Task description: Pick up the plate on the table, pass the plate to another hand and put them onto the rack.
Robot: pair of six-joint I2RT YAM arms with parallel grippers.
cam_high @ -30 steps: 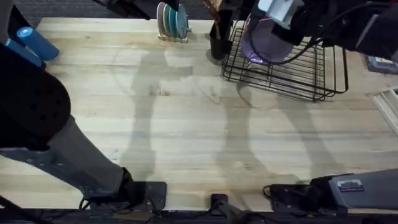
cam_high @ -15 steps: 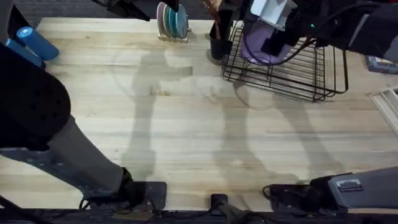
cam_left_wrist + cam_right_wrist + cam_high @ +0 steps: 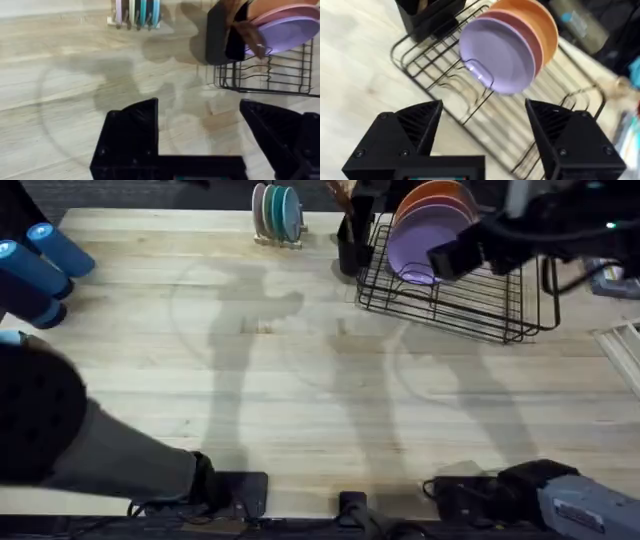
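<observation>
plate (image 3: 415, 248) stands upright in the rack (image 3: 470, 305), upper right of the frame; my right jaws (image 3: 482, 131) gape empty, left jaws (image 3: 200, 135) likewise.

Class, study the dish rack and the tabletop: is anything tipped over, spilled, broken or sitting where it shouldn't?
Nothing stands out. The plate stands on edge in the rack, in line with a pink and an orange plate behind it. The right gripper is open and clear of it. The table shows no spills or damage.
</observation>
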